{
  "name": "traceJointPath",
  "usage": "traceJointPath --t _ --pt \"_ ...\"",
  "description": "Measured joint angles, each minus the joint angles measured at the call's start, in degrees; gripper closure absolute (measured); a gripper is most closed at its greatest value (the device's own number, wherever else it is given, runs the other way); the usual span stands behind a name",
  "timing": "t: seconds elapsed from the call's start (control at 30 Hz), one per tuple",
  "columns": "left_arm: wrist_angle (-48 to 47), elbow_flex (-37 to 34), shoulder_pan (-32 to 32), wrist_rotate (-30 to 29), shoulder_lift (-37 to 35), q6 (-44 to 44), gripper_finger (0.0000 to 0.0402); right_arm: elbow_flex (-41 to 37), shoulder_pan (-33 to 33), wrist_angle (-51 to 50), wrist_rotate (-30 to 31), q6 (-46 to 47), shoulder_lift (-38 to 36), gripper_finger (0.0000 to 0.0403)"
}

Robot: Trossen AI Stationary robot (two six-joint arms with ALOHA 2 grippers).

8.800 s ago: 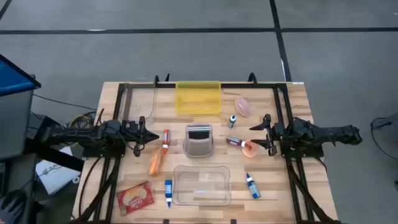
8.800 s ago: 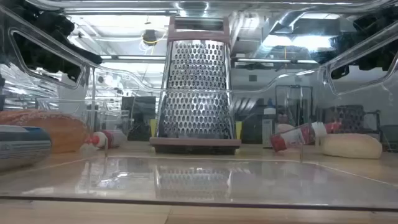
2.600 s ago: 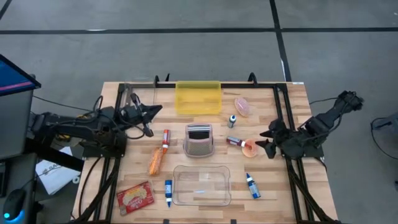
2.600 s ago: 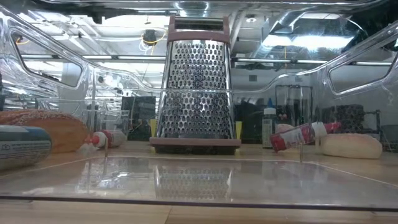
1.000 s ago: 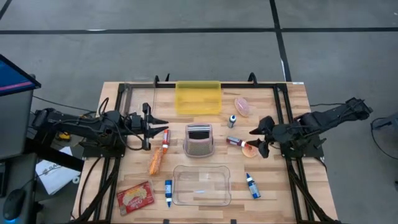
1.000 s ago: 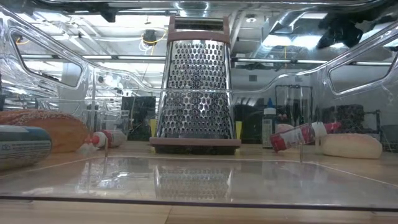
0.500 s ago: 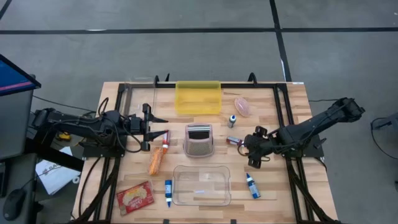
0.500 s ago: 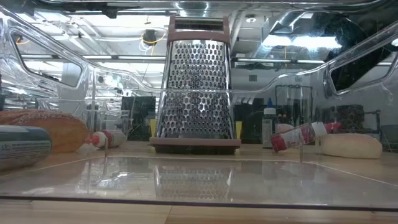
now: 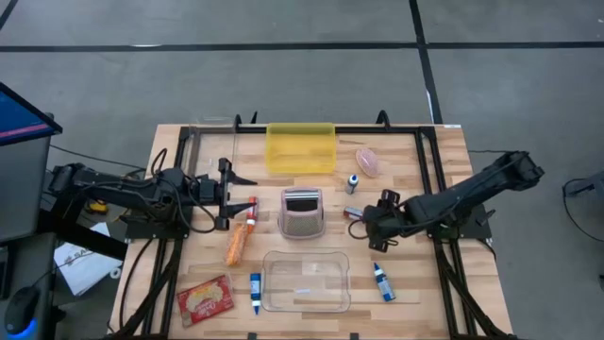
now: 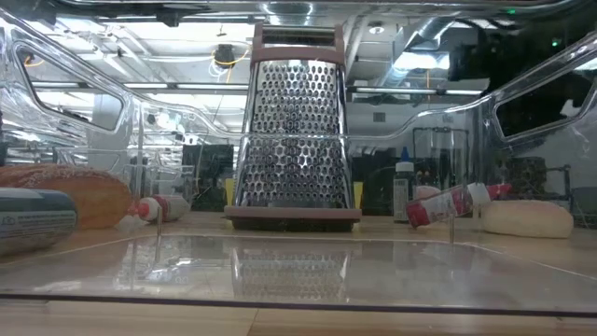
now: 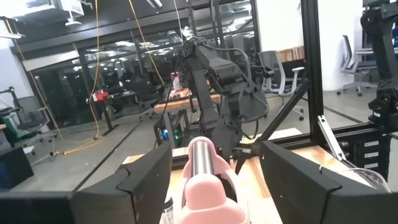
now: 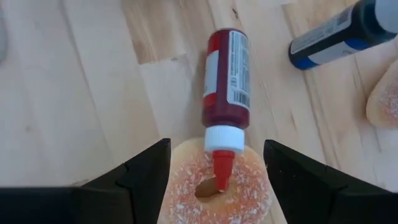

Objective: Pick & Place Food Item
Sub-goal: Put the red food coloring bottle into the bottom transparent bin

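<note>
While the right gripper (image 12: 214, 177) is held wide over the sugared donut (image 12: 214, 186) — red bottle (image 12: 227, 81) tip resting on it; left gripper (image 11: 214, 177) is seen parted, empty, toward the grater (image 9: 301, 212).

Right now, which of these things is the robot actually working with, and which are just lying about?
In the job: sugared donut, right pincer open over it.
Lying about: grater, red bottle, bread roll, yellow bin, clear tub, left pincer.

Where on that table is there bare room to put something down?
Bare wood lies between the snack packet and the baguette, and right of the blue tube. It is crowded around the grater, where bottles and the right gripper cluster.
</note>
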Motion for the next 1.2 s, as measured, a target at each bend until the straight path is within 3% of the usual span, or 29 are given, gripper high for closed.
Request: traceJointPath --t 0.37,1.2 --pt "0.00 0.00 0.00 -0.02 0.00 0.50 0.0164 -5.47 -2.32 7.23 -2.12 0.29 -0.18 0.0154" --pt "0.01 0.00 0.00 -0.07 0.00 0.52 0.0170 -5.56 -3.90 9.09 -2.80 -1.27 1.06 0.0154"
